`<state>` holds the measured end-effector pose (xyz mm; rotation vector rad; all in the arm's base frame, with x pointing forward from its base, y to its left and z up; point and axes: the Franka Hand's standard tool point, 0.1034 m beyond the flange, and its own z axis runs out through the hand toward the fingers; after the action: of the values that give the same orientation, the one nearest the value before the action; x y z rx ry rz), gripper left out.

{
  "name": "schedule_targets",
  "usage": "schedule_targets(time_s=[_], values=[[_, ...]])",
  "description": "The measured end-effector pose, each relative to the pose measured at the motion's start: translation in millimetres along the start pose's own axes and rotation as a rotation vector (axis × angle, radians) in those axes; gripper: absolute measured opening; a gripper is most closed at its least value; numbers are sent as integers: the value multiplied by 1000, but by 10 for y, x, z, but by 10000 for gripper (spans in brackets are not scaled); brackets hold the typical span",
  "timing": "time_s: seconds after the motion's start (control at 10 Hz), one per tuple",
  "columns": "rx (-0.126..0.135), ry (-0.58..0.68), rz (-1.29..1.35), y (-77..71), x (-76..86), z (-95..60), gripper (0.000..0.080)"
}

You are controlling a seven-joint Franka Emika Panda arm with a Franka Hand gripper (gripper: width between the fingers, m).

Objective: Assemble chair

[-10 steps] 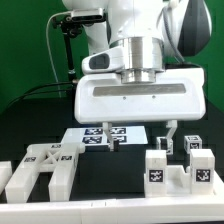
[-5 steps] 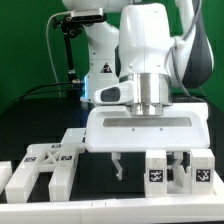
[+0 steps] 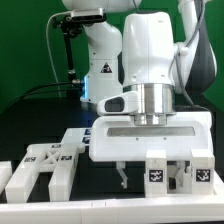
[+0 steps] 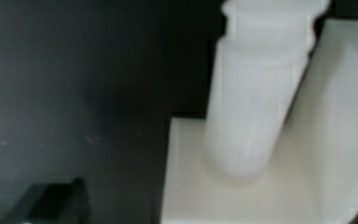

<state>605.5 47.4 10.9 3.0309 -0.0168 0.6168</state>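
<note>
Our end effector [image 3: 150,178] is hanging low over the black surface [image 3: 95,182], its two fingers pointing down at a slant and standing apart, so we are reading it as open and gripping nothing. We are watching one relation. The chunky white plastic block with a black-and-white square tag [image 3: 157,172] is sitting between the fingers, nearer the exterior view's right side of the gap. The finger [image 3: 121,178] on the exterior view's left is showing dark surface between itself and that block. The other finger is dropping behind the block, between it and a second tagged white block [image 3: 201,170] just beside it, and we cannot tell whether it is touching either. The first block is standing upright, its long axis vertical. The wrist view is too blurred for us to settle contact. The white slotted frame [image 3: 45,168] is lying well apart on the exterior view's left. We are judging that the coming closure is calling for little more than centring on the block.
</note>
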Motion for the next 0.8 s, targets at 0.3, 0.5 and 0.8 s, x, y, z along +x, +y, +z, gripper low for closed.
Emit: schedule_targets(time_s=[0.3,0.5,0.8], values=[[0,0,0,1,-1,1,230],[-9,0,5,68,3,2,96],[-9,6,5,70,19,-7,37]])
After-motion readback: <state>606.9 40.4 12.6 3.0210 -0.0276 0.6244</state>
